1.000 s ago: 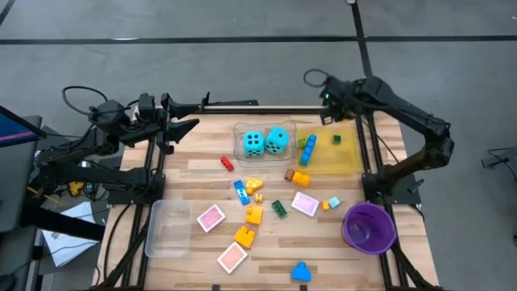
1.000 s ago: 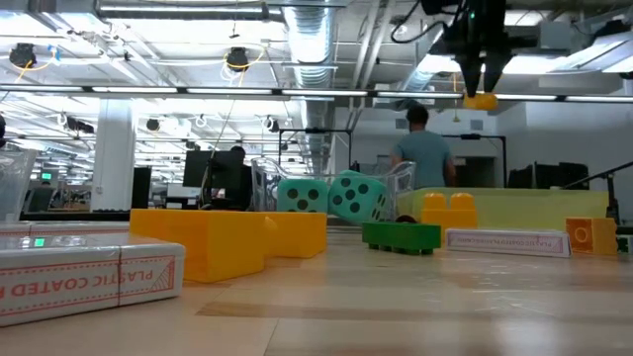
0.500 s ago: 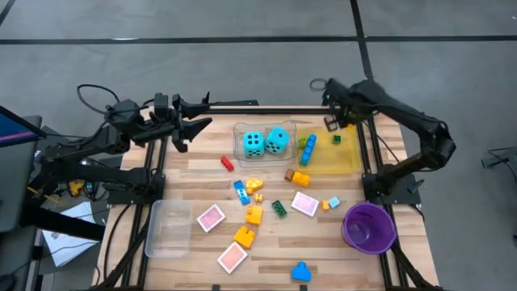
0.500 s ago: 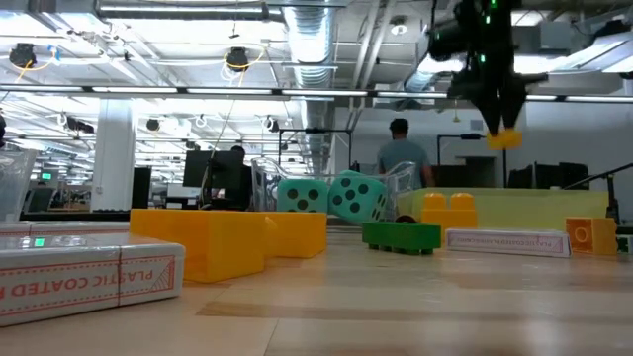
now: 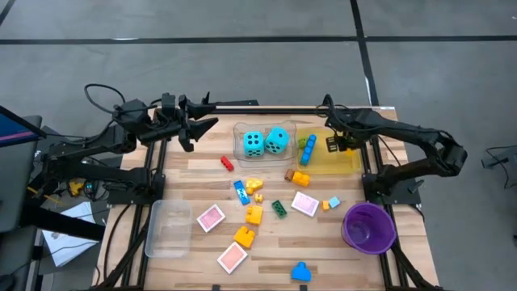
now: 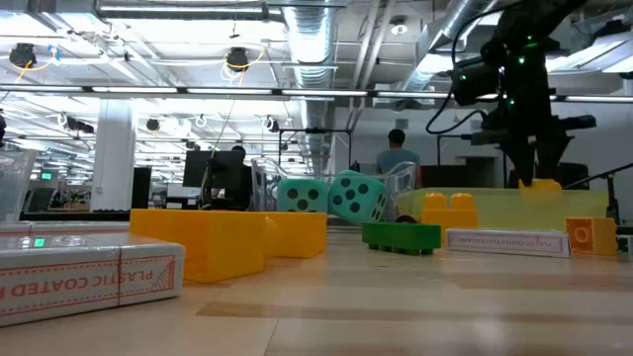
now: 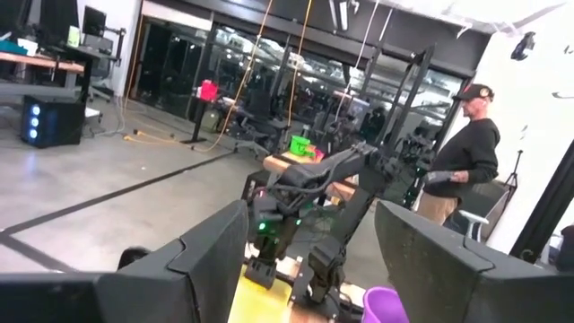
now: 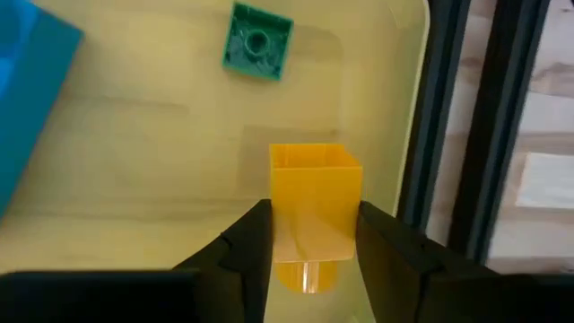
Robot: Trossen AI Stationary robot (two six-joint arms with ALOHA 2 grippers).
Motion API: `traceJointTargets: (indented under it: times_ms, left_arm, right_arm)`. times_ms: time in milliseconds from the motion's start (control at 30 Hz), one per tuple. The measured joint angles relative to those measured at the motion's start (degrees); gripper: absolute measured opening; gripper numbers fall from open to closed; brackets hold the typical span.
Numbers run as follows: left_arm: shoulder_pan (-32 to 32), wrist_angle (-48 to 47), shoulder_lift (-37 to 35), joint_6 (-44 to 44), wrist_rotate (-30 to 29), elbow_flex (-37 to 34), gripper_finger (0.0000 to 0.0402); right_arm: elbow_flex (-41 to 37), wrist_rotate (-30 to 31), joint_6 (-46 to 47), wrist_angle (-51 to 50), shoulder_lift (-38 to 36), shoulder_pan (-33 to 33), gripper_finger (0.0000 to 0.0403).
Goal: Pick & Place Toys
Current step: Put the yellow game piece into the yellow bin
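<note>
My right gripper (image 5: pixel 333 144) is shut on a small yellow brick (image 8: pixel 314 202) over the yellow tray (image 5: pixel 346 164). In the low view the brick (image 6: pixel 541 186) hangs just above the tray's wall. A green brick (image 8: pixel 257 40) and a blue brick (image 8: pixel 27 99) lie in that tray. Two turquoise dice (image 5: pixel 265 142) sit in a clear tray beside it. My left gripper (image 5: pixel 212 123) is open and empty above the table's far left edge. Loose bricks and pink tiles (image 5: pixel 212 217) lie on the table's middle. My right gripper pinches the yellow brick by two opposite sides (image 8: pixel 280 215) between its two fingers. The fingers come from above, pointing down. The brick is held over the tray's floor; whether it touches the floor I cannot tell.
A purple bowl (image 5: pixel 369 226) stands at the near right. An empty clear tray (image 5: pixel 170 229) lies at the near left. Several bricks and tiles are scattered between them. People (image 7: pixel 466 161) stand in the room beyond the table.
My right gripper has carried the yellow brick down and toward the table's near edge, from high over the far edge to low over the yellow tray. My left gripper has gone a little toward the table's right.
</note>
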Motion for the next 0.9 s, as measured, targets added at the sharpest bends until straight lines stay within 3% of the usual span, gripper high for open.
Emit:
traceJointTargets:
  times_ms: [400, 900]
  left_arm:
    - [0.0, 1.3, 0.2, -2.6, 0.1, 0.0, 0.0241]
    - [0.0, 1.2, 0.2, -2.8, 0.2, 0.0, 0.0241]
  right_arm:
    - [-1.0, 0.4, -7.4, 8.4, 5.0, -9.0, 0.0132]
    - [-1.0, 1.7, -9.4, 10.4, 6.4, -9.6, 0.0137]
